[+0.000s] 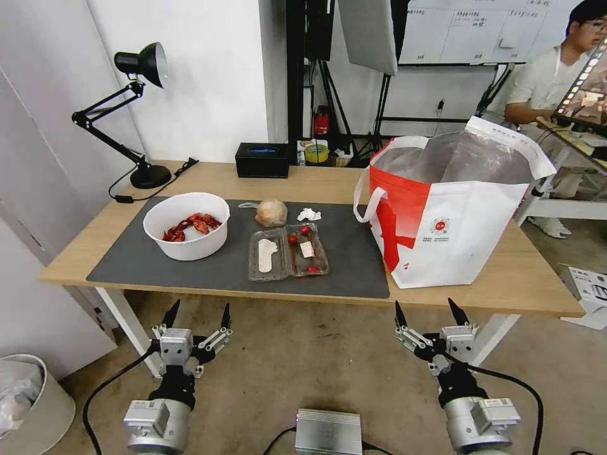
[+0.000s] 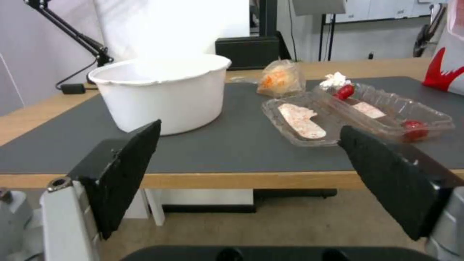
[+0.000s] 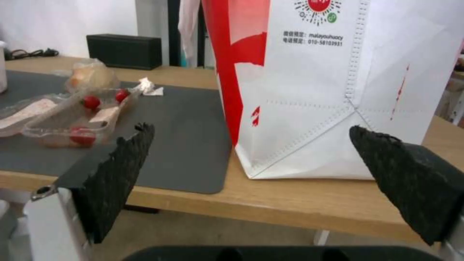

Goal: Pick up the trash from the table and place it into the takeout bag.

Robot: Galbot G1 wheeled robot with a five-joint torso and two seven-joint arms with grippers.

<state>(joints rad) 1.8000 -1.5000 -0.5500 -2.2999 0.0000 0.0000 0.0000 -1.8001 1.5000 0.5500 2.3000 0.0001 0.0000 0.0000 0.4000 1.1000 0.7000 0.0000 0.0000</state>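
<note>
Nearest to me, the left tool (image 1: 197, 314) and the right tool (image 1: 430, 309) hang low over bare floor, short of the near edge of the light wood table (image 1: 316, 180) with white legs, both with their black fingers spread wide and holding nothing. There is open floor between the two arms and clear air from each tool up to the table's front edge.

Just beyond that edge begins the large dark grey mat (image 1: 158, 265), its front border running close along the wood. Ahead of the left tool and slightly towards the right one lies the clear plastic clamshell tray (image 1: 288, 253), opened flat on the mat, with red bits in the half nearer the bag. Straight ahead of the left tool stands the white round bowl (image 1: 186, 225) holding red shells. Past the tray sit the beige plastic-wrapped lump (image 1: 271, 212) and, beside it, the small crumpled white tissue (image 1: 308, 215), each apart from the tray.

Directly ahead of the right tool the large boxy white takeout bag (image 1: 468, 240) with a red panel stands upright on bare wood, off the mat's edge, its foil-lined mouth open upward.

Farthest back, by the wall, are a black rectangular box (image 1: 262, 160) and a black desk lamp (image 1: 136, 114).
</note>
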